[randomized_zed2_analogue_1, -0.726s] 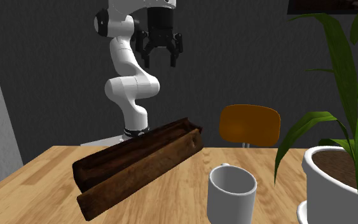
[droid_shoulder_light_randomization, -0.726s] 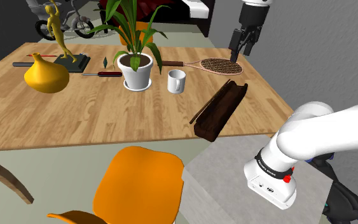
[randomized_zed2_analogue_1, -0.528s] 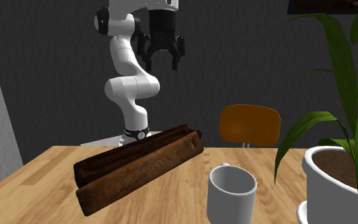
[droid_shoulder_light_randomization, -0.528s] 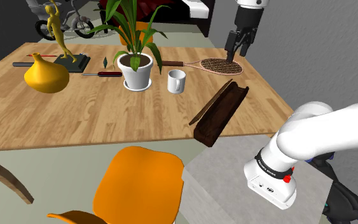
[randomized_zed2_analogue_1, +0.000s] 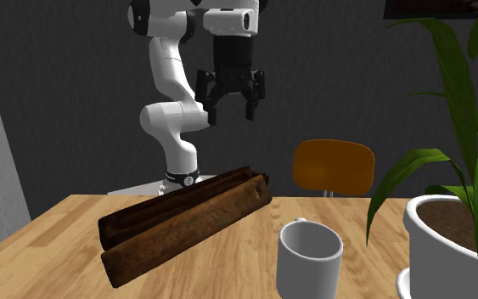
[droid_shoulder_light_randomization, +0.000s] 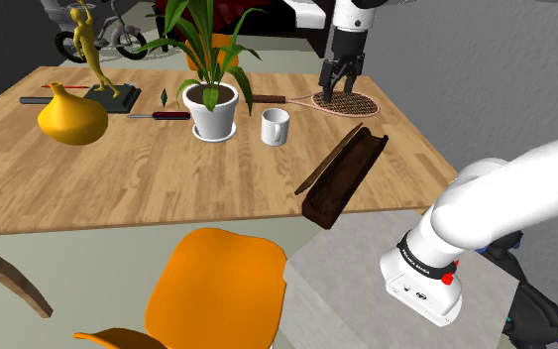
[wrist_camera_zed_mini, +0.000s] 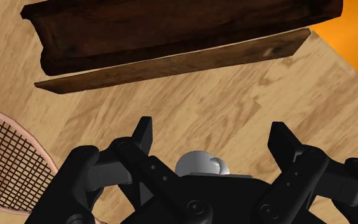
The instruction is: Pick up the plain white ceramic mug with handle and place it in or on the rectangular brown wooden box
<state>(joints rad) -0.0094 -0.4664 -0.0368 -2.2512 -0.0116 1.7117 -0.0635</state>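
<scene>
The white mug [droid_shoulder_light_randomization: 275, 127] stands upright on the wooden table [droid_shoulder_light_randomization: 148, 178], next to a potted plant, its handle toward the shoulder view's right. The long dark brown wooden box [droid_shoulder_light_randomization: 346, 171] lies slantwise near the table's edge by the stand; a thin board lies along its side. My black gripper [droid_shoulder_light_randomization: 338, 87] hangs open and empty high above the table, between the mug and the box. The second exterior view has the gripper [randomized_zed2_analogue_1: 229, 110] high over the box [randomized_zed2_analogue_1: 186, 222], with the mug [randomized_zed2_analogue_1: 309, 259] in front. From the wrist, the mug [wrist_camera_zed_mini: 199, 164] appears between the fingers [wrist_camera_zed_mini: 143, 135], well below them.
A white pot with a green plant [droid_shoulder_light_randomization: 212, 111] stands right beside the mug. A racket [droid_shoulder_light_randomization: 331, 100] lies off to the side of the gripper. A yellow vase [droid_shoulder_light_randomization: 71, 117], a gold statuette [droid_shoulder_light_randomization: 93, 55] and a red-handled tool [droid_shoulder_light_randomization: 160, 115] sit further left. An orange chair [droid_shoulder_light_randomization: 222, 288] is at the table's near side.
The gripper has swung toward the shoulder view's left and come lower, now over the table between the mug and the box, still open. The box rolled slightly on the table. The mug has not moved.
</scene>
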